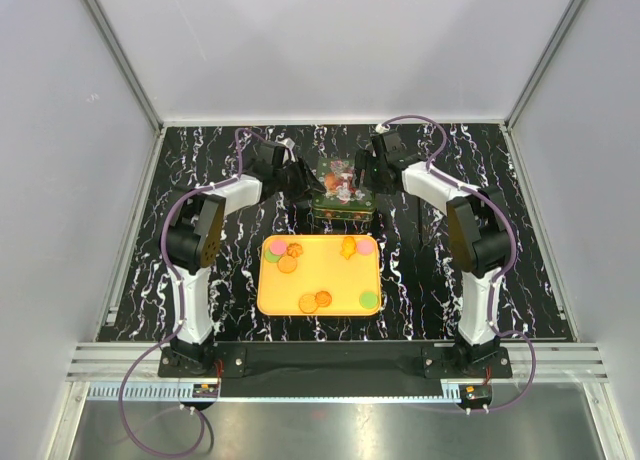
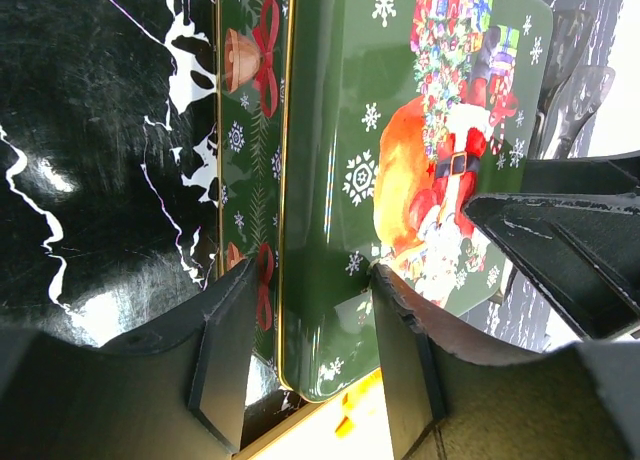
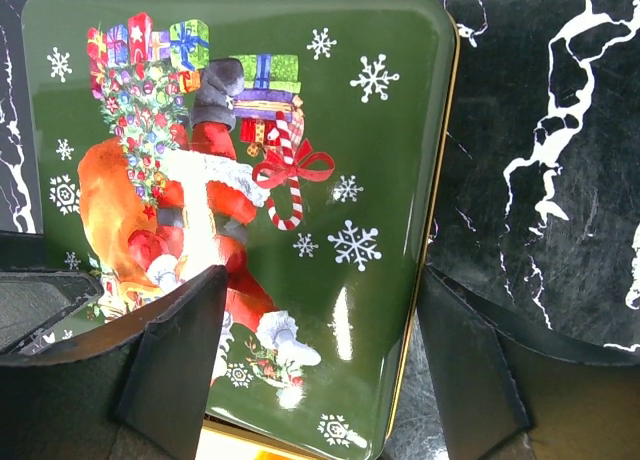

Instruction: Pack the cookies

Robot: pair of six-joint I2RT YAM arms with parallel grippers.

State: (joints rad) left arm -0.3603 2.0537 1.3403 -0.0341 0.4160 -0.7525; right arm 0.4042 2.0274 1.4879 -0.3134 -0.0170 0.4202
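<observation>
**Both grippers astride the tin lid, cookies loose on the tray**

1. Fingers. The left gripper (image 2: 315, 280) stands parted, its fingers (image 2: 225, 370) astride the left rim of the tin lid (image 2: 340, 180), one outside the wall and one over the top. I cannot tell whether either pad touches. The right gripper (image 3: 322, 280) is spread wide across the right rim and holds nothing.

2. Tin. The green tin (image 1: 343, 210) sits at the far middle of the table (image 1: 420, 280) with its lid on.

3. Cookies. The cookies (image 1: 287, 264) lie on the yellow tray (image 1: 268, 302), just near of the tin: a cluster along its far edge, a few by its near edge. I see none in the tin.

4. Handling. I judge the lid to be thin, glossy sheet metal, stiff but slippery. I would take it at opposite rims and lift it level. The cookies look light, thin and rigid, and may chip. Lying flat, they offer little purchase. I would pinch one across its diameter, fingertips pointing down, starting with a lone disc rather than an overlapping pair
</observation>
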